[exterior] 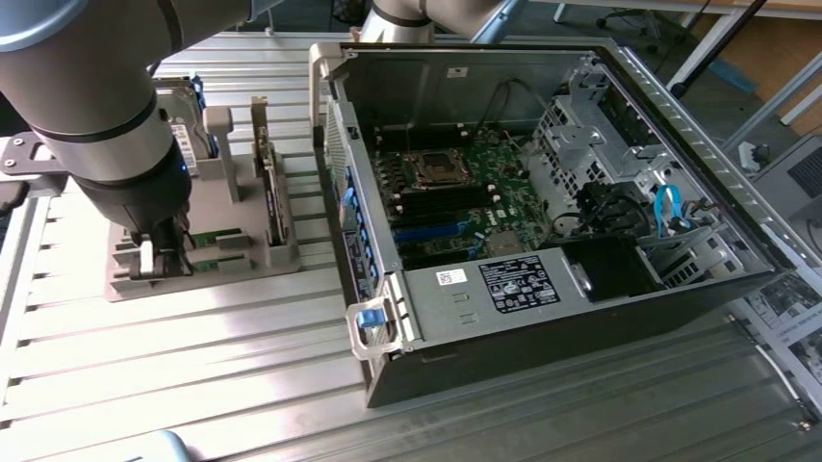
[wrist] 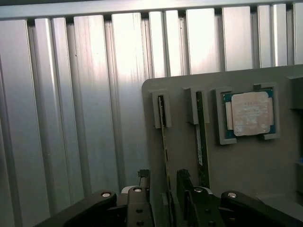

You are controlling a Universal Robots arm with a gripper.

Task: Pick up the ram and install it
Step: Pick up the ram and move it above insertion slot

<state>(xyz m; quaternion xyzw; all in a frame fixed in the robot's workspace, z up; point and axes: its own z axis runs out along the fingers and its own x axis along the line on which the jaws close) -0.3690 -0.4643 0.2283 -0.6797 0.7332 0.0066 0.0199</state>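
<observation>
Wrist view: you've got the grey holder (wrist: 246, 165) on the slatted bench (wrist: 94, 94), w/ three things in it. Two green sticks stand on edge in parallel slots, each w/ one end tucked in a small grey bracket. The square silver processor chip (wrist: 249, 113) lies flat in its own recess beside them. The ram (wrist: 164, 137) is the stick nearest the holder's edge. The second stick (wrist: 201, 137) runs just beside it, apart, not touching. Your pincer (wrist: 163, 183) is part open, one finger each side of the ram, nothing gripped yet. The second stick sits just outside one of the fingers (wrist: 184, 182).

Exterior view: the arm (exterior: 103, 125) hangs over the holder at that view's left, w/ the pincer (exterior: 161, 258) down among the slots. The open PC case (exterior: 514, 318) lies close beside the holder, toward the view's right. Its side wall stands btwn the holder and the motherboard (exterior: 469, 192). A blue cable (exterior: 668, 207) loops inside the case near the far side.
</observation>
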